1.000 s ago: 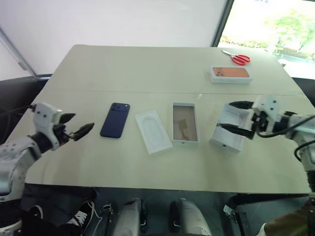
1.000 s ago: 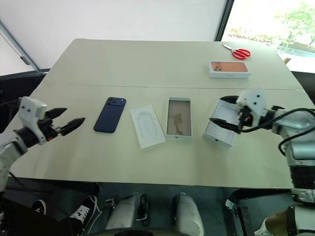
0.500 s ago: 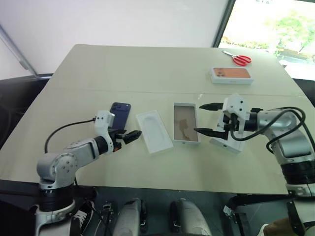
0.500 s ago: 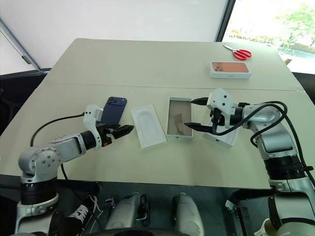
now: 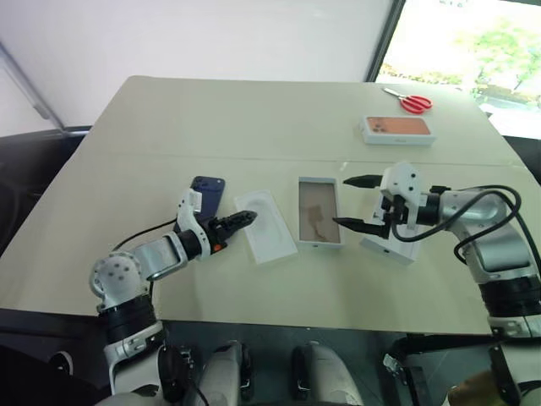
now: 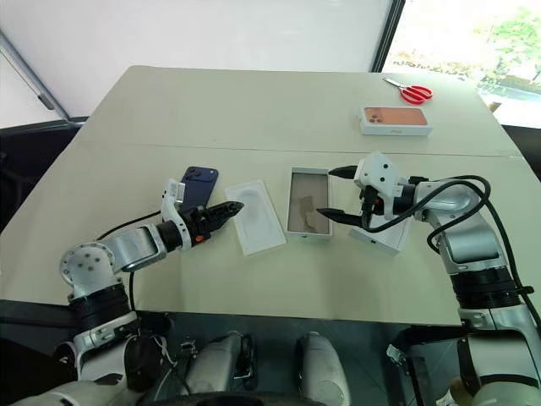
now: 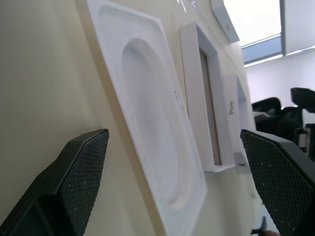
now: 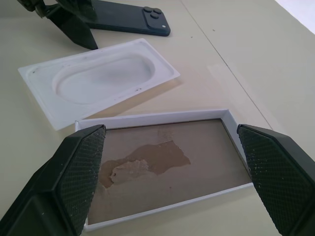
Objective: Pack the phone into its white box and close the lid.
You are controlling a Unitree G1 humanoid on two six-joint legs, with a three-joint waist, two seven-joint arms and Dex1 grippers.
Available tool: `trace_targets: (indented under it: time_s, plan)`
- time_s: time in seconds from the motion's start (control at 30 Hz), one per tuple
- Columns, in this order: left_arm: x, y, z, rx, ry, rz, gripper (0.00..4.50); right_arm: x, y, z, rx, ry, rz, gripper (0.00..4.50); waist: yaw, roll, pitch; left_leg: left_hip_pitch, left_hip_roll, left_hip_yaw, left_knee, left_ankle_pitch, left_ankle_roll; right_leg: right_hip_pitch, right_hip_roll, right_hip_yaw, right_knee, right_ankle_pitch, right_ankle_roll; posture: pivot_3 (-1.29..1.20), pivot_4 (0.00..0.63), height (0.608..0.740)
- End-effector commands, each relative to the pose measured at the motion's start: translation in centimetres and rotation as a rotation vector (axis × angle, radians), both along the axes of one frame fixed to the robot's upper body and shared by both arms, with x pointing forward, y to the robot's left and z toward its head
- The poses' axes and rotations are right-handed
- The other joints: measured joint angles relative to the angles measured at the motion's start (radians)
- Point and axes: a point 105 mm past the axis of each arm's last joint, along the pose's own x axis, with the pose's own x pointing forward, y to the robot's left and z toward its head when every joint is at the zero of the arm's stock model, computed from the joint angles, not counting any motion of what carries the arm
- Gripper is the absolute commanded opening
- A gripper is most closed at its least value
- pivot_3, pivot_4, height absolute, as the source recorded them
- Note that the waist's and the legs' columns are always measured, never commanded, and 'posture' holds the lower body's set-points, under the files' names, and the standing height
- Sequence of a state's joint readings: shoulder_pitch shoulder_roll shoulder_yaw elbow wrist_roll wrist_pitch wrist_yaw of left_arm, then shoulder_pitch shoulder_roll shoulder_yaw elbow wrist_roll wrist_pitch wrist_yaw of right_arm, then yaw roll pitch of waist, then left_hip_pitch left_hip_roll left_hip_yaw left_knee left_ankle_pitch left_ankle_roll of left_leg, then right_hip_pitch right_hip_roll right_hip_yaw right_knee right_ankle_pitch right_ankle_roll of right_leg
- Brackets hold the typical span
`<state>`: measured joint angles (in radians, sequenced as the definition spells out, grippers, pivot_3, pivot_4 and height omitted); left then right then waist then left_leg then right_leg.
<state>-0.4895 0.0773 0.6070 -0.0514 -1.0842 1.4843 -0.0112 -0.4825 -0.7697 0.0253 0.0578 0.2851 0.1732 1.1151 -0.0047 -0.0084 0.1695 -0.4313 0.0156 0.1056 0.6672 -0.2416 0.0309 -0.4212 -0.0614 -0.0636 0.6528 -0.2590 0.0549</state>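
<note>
White box (image 5: 319, 211) lay open, empty on table (image 5: 254, 118) | navy phone (image 5: 206, 193) left of it, beyond white insert (image 5: 265, 226) | lid (image 5: 390, 245) right of it | left gripper (image 5: 239, 222) wide open, empty, at insert's edge | right gripper (image 5: 357, 203) wide open, empty, beside box.

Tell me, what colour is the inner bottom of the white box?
Brown, with a darker torn patch; the white box shows it best in the right wrist view.
</note>
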Motion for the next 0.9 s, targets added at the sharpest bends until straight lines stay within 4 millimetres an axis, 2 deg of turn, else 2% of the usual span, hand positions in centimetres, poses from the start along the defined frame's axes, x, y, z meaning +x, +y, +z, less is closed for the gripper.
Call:
trace_targets:
  time_s: [0.03, 0.3, 0.53, 0.57, 0.63, 0.83, 0.9]
  plan:
    - [0.4, 0.4, 0.5, -0.054, 0.006, 0.008, 4.5, 0.2, -0.1, 1.6, 0.011, -0.065, -0.003, 4.46, 0.0, 0.0, 0.0, 0.0, 0.0, 0.0, 0.0, 0.0, 0.0, 0.0, 0.0, 0.0, 0.0, 0.0, 0.0, 0.0, 0.15, 0.74]
    - [0.3, -1.2, -0.3, -0.105, 0.038, -0.029, 4.5, 0.2, 0.1, 1.6, 0.014, -0.076, -0.002, 4.46, 0.0, 0.0, 0.0, 0.001, 0.0, 0.0, 0.0, 0.0, -0.001, 0.002, 0.0, 0.0, 0.0, 0.0, 0.0, 0.0, 0.15, 0.74]
    - [0.9, -1.2, -0.7, -0.113, 0.065, -0.004, 4.5, 0.3, 0.2, 1.8, 0.015, -0.085, -0.006, 4.46, 0.003, 0.0, 0.0, 0.005, 0.0, 0.0, -0.001, 0.0, -0.001, 0.006, 0.0, 0.0, -0.002, 0.0, 0.0, 0.0, 0.15, 0.74]
    - [1.0, -1.1, -0.8, -0.115, 0.068, -0.001, 3.98, 0.3, 0.1, 1.8, 0.014, -0.085, -0.007, 4.5, 0.005, 0.0, 0.0, 0.006, 0.0, 0.0, -0.001, 0.0, -0.001, 0.006, 0.0, 0.0, -0.002, 0.0, 0.0, 0.0, 0.15, 0.74]
    - [0.8, -0.9, -0.8, -0.113, 0.069, -0.001, 3.25, 0.3, 0.1, 1.7, 0.013, -0.088, -0.011, 4.5, 0.01, 0.0, 0.0, 0.006, 0.0, 0.0, -0.001, 0.0, -0.001, 0.006, 0.0, 0.0, -0.002, 0.0, 0.0, 0.0, 0.15, 0.74]
    - [0.7, -0.5, -1.0, -0.132, 0.084, 0.009, 0.15, 0.3, 0.1, 1.8, 0.016, -0.092, -0.012, 4.5, 0.014, 0.0, 0.0, 0.006, 0.0, 0.0, -0.001, 0.0, -0.001, 0.006, -0.001, 0.0, -0.002, 0.0, 0.0, 0.0, 0.15, 0.74]
    - [0.7, -0.5, -1.1, -0.131, 0.087, 0.007, 0.07, 0.4, 0.1, 1.9, 0.016, -0.093, -0.012, 4.5, 0.015, 0.0, 0.0, 0.006, 0.0, 0.0, -0.001, 0.0, -0.001, 0.006, -0.001, 0.0, -0.003, 0.0, -0.001, 0.0, 0.15, 0.74]
